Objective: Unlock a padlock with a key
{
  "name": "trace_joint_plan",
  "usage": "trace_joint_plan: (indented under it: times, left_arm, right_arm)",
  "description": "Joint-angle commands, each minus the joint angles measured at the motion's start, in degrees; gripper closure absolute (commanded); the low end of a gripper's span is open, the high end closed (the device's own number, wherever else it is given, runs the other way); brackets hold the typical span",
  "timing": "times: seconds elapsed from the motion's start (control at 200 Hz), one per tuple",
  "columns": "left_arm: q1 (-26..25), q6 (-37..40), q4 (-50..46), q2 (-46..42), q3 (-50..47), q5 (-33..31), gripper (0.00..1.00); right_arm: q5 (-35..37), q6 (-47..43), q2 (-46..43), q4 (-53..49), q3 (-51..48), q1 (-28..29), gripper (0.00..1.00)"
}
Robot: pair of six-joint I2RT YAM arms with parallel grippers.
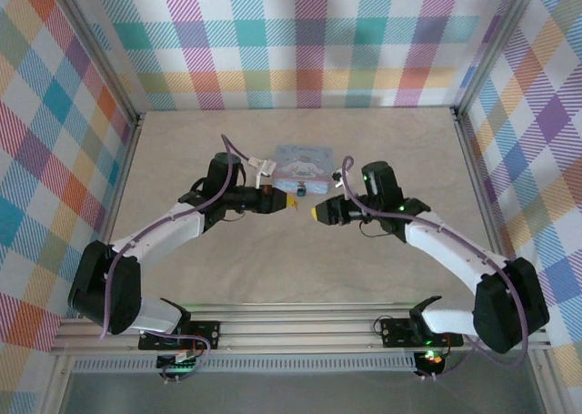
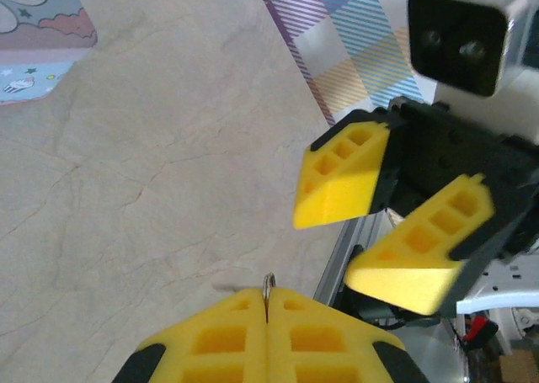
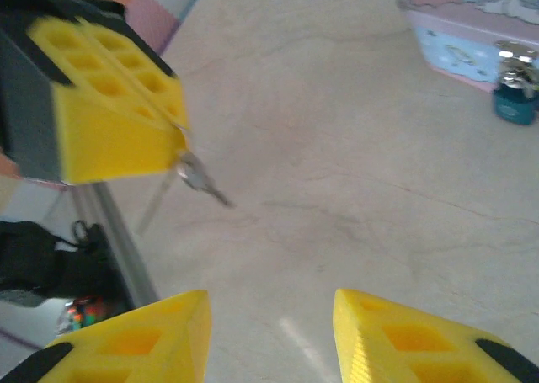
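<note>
Left gripper [image 2: 267,303] clamps the key [image 3: 200,178] — its tip pokes out. Right gripper [image 3: 269,316], at its 3 o'clock, stands half-spread and empty. Padlock [image 1: 299,187] lies at 12 o'clock of both.

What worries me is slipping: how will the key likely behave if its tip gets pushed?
Probably stiff: the key is a thin metal sliver jutting from the shut left tool. Likely to pivot or slide if pushed, since the pads pinch just one end. Probably light, being tiny.
</note>
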Motion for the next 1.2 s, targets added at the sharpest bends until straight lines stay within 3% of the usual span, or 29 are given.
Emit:
trace_joint_plan:
  times: [0.0, 0.135, 0.28, 0.565, 0.835, 1.2]
  left_arm:
    - [0.5, -1.2, -4.5, -1.0, 3.2, -2.3, 1.0]
    - [0.2, 1.0, -6.9, -3.8, 2.7, -7.1, 1.0]
    - [-1.4, 1.4, -1.9, -8.3, -1.0, -13.1, 1.0]
    - [-6.7, 2.4, 10.5, -15.6, -7.7, -26.9, 1.0]
    - [-9.4, 3.1, 12.4, -17.2, -9.5, -33.0, 1.0]
    - [-9.6, 1.9, 13.1, -16.7, -9.6, -32.6, 1.0]
  right_arm:
    - [9.3, -1.7, -3.4, 10.0, -3.5, 2.6, 0.57]
    - [9.2, 2.4, -3.0, 10.5, -1.3, 3.7, 0.58]
    - [2.4, 12.5, -0.7, 14.1, 0.4, 3.7, 0.61]
    - [-1.6, 30.8, 0.2, 28.3, -3.1, 4.2, 0.64]
    - [-3.2, 31.0, 2.6, 26.6, 1.0, 6.8, 0.65]
    - [-4.2, 30.5, 5.4, 26.0, 3.1, 6.9, 0.69]
